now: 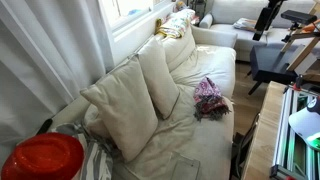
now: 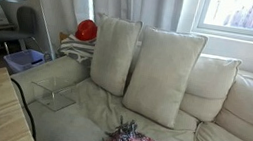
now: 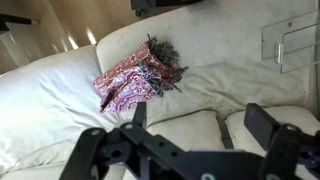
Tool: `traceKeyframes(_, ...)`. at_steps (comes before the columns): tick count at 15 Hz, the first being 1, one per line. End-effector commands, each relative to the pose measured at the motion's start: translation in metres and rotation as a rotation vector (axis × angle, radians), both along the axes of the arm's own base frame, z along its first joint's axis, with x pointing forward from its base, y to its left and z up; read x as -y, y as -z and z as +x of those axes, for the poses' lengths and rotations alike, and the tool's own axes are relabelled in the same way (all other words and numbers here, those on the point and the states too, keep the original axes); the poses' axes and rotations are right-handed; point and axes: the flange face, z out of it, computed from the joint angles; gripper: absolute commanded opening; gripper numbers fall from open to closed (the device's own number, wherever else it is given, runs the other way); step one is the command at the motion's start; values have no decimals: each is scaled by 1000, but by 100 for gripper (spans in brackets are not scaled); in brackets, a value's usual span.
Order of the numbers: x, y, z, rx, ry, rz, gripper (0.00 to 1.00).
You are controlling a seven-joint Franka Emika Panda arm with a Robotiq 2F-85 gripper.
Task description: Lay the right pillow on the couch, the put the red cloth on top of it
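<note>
On the couch (image 1: 200, 140) seat, the red cloth (image 1: 210, 97) is just lying in a crumpled heap, out in front of the pillows and not touching them. Meanwhile the right pillow (image 1: 160, 78) is standing upright against the couch backrest, pressed up next to the other pillow (image 1: 118, 110). The gripper (image 3: 200, 118) hangs over the couch seat near the cloth, jaws spread wide, holding nothing.

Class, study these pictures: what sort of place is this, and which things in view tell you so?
Most likely a home living room. A long cream couch has loose pillows leaning against its back, a curtained window sits behind it, and a second pale sofa stands farther off.
</note>
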Motion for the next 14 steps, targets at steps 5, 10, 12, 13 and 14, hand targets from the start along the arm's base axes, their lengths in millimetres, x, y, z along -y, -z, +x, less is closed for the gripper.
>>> traceKeyframes(5, 0, 6, -1, -16, 0, 2, 100)
traceKeyframes(10, -24, 25, 52, 12, 267, 10, 100)
traceKeyframes(12, -31, 34, 79, 42, 368, -2, 100)
traceKeyframes(13, -35, 38, 93, 57, 420, -6, 100)
traceKeyframes(14, -37, 41, 109, 69, 473, -6, 100)
